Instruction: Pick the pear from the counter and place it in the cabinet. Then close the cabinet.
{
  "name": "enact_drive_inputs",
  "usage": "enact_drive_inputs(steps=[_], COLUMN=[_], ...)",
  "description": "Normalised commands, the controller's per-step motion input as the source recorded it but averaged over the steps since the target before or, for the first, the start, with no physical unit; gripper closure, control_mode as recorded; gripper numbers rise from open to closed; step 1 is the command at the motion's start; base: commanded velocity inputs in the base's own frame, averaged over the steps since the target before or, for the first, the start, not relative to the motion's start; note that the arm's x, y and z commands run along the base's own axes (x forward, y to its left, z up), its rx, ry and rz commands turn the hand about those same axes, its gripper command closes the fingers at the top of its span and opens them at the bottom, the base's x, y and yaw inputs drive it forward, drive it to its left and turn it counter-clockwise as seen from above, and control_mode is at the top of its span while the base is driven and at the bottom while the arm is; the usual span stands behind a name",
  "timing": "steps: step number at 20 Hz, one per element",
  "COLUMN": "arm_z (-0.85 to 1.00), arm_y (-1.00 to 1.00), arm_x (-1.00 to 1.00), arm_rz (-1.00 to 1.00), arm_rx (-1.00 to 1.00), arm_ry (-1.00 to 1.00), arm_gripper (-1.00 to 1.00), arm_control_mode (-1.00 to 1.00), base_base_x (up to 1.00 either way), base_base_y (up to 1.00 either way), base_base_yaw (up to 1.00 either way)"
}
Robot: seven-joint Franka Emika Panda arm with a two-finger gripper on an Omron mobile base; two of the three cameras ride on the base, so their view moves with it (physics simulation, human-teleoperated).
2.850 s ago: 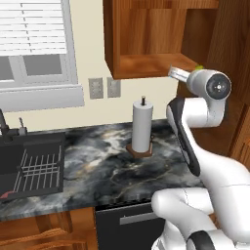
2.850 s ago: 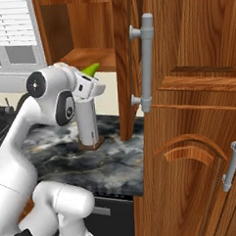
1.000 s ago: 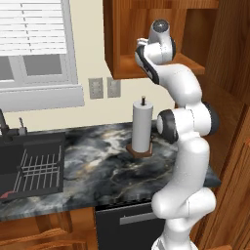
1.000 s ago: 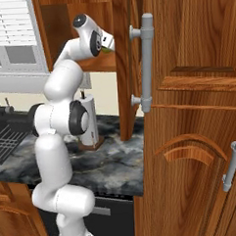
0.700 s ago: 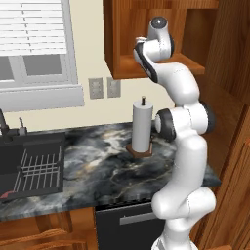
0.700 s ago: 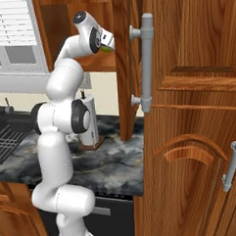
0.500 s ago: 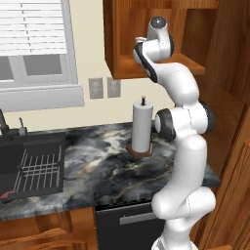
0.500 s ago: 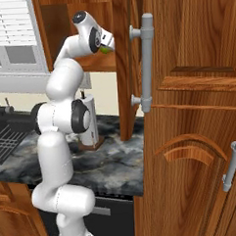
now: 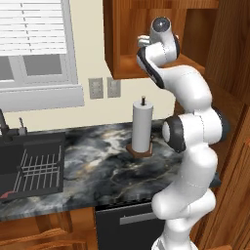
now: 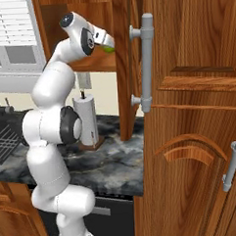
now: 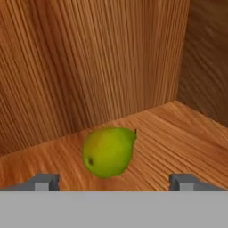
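The yellow-green pear [image 11: 109,151] lies on the wooden shelf bottom [image 11: 182,129] of the cabinet [image 9: 122,49], near its back wall. My gripper [image 11: 115,181] is open, and its two fingertips [image 11: 44,181] stand wide apart on either side of the pear without touching it. From the right base view the pear [image 10: 108,48] peeks out just past the gripper [image 10: 104,41], which reaches into the cabinet opening. The cabinet door [image 10: 190,47] stands swung open, its long grey bar handle [image 10: 146,64] facing the camera. The dark marbled counter [image 9: 97,161] lies far below.
A white paper towel roll [image 9: 142,128] stands on a wooden base on the counter under the cabinet. The black sink with its rack [image 9: 29,168] is at the left. A tall wooden side panel [image 9: 229,73] rises at the right.
The jaws have spread wide and let go of the pear, which now rests on the shelf. The arm has risen and reached into the cabinet.
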Motion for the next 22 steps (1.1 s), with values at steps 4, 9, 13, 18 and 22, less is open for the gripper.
enact_drive_inputs(steps=[4, 9, 13, 18, 22], arm_z=[0.00, 0.01, 0.28, 0.74, 0.70], arm_y=[0.15, 0.08, 0.01, 0.00, 0.00], arm_x=[-1.00, -1.00, -1.00, -1.00, -1.00], arm_rz=[0.05, 0.05, 0.02, 0.00, 0.00], arm_rx=[-0.15, -0.07, 0.00, 0.06, 0.08], arm_ry=[-0.23, -0.13, -0.01, 0.08, 0.12], arm_gripper=[-1.00, -1.00, -1.00, -1.00, -1.00], arm_control_mode=[-1.00, -1.00, -1.00, -1.00, -1.00], base_base_x=[0.00, 0.00, 0.00, 0.00, 0.00], base_base_y=[0.00, 0.00, 0.00, 0.00, 0.00], base_base_yaw=[0.00, 0.00, 0.00, 0.00, 0.00])
